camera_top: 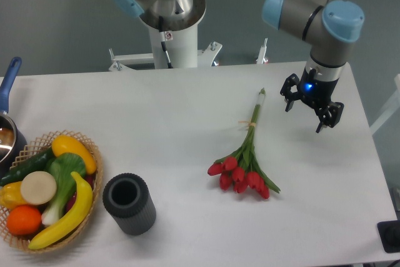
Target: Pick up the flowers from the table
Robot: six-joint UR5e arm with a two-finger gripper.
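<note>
Flowers, a tied bunch of red tulip buds on green stems [245, 166], are lying left of the spread, empty end effector [310, 110], stems running toward the white desk's [156, 123] far edge.

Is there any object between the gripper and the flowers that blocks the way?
Nothing visible does. The open gripper hangs to the right of the flowers, and only bare table lies between them. The basket and the dark cylinder stand far left.

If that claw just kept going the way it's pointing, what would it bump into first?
Probably bare table. The open gripper points downward, right of the flowers; depth is hard to judge.
</note>
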